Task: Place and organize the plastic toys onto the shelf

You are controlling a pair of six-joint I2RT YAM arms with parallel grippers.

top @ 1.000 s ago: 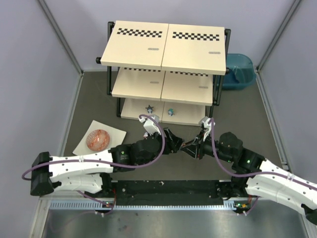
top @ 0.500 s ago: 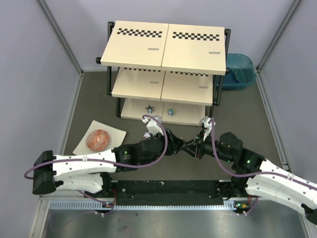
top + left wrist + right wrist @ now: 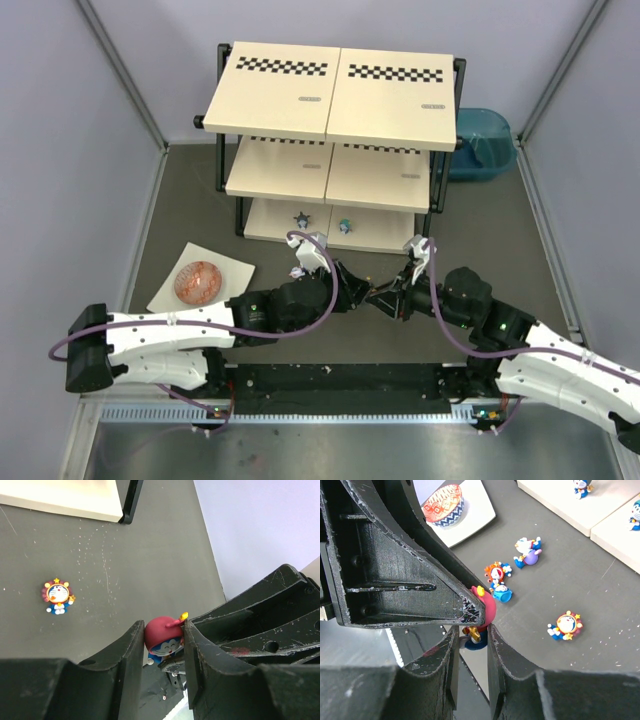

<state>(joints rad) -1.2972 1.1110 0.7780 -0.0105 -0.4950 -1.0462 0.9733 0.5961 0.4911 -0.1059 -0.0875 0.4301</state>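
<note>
A red-headed blue toy (image 3: 164, 639) hangs above the dark table between both grippers. My left gripper (image 3: 164, 630) is shut on its red head, a finger against each side. My right gripper (image 3: 471, 630) is shut on the same toy's blue body (image 3: 472, 639). The two grippers meet in front of the shelf (image 3: 335, 95), left (image 3: 366, 296) and right (image 3: 380, 298). Three toys lie on the table: an orange-ringed one (image 3: 566, 625), an orange-headed one (image 3: 498, 580) and a white and purple one (image 3: 527, 551). Two toys (image 3: 300, 217) (image 3: 344, 225) stand on the bottom board.
A patterned round bowl (image 3: 198, 282) sits on a white sheet (image 3: 170, 295) at the left. A blue tub (image 3: 482, 143) stands behind the shelf's right side. Grey walls close in both sides.
My left gripper has slid a little to the right and its jaws have narrowed onto the toy's red head. The right gripper has kept still with its hold on the toy.
</note>
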